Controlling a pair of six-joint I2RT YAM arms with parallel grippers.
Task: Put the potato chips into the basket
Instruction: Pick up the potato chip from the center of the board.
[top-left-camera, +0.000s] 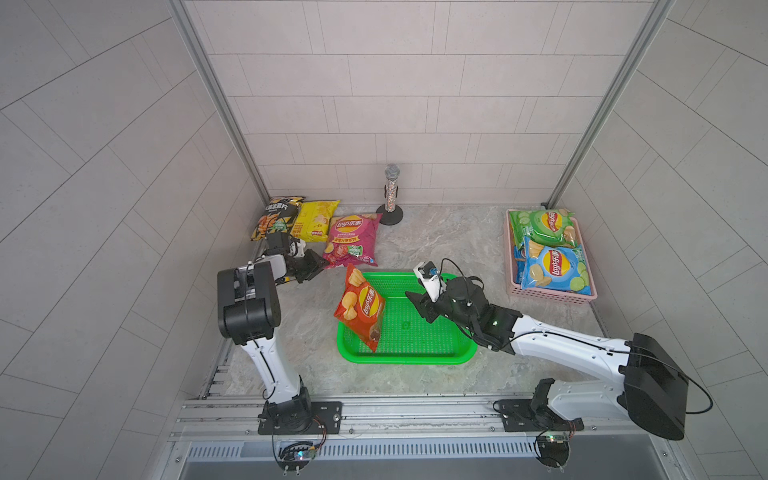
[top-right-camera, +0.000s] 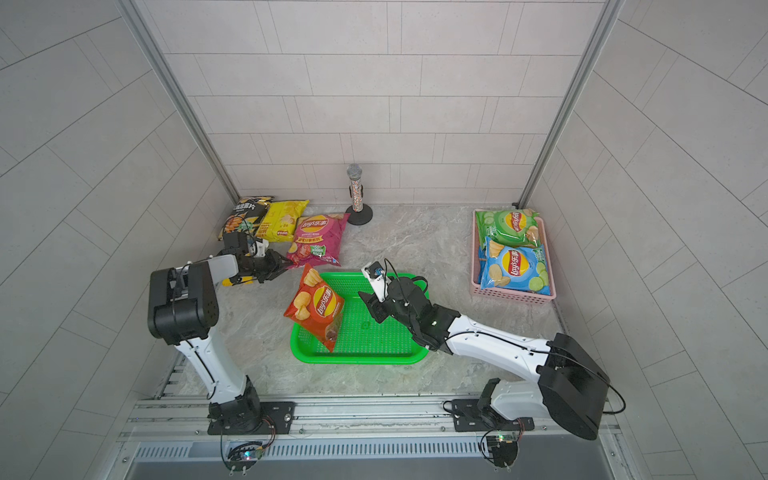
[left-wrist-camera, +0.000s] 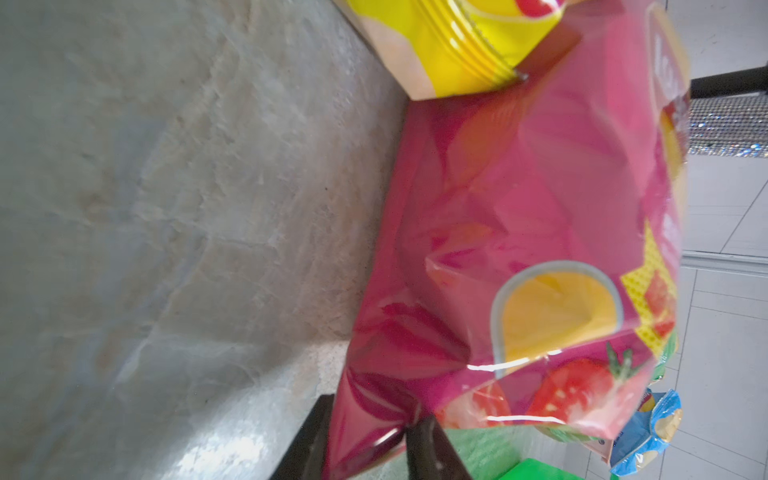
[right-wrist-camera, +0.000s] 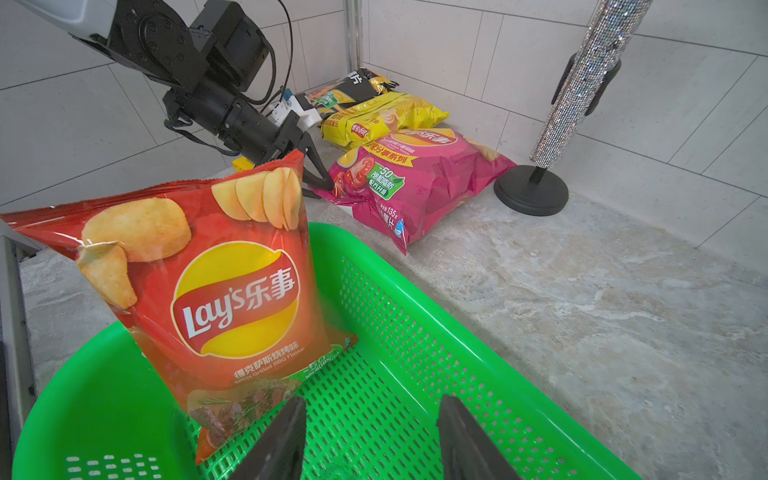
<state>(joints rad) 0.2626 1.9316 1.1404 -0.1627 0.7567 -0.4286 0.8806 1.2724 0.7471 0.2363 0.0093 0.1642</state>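
Right gripper (right-wrist-camera: 372, 405): jaws apart, nothing between them. Directly under the jaws, mesh floor of the green basket (top-left-camera: 415, 358). Just ahead of the jaws, red-orange bag (right-wrist-camera: 232, 299) of potato chips: already in the basket, lower end on the mesh, tilted, upper part leaning out over the rim.

Farther ahead, left gripper (left-wrist-camera: 374, 432): corner of the magenta bag (left-wrist-camera: 519, 187) between its jaws, film against both fingers. Clamped or loose, cannot tell. Rest of that bag flat on the table (top-left-camera: 436, 241). Beyond the left jaws, yellow bag (top-left-camera: 316, 220) touching the magenta one, then black bag (top-left-camera: 276, 218) in the corner. Off to one side, microphone stand (top-left-camera: 391, 195). Well apart from both pairs of jaws, pink basket (top-left-camera: 552, 296) holding green bag (top-left-camera: 540, 226) and blue bag (top-left-camera: 552, 266).
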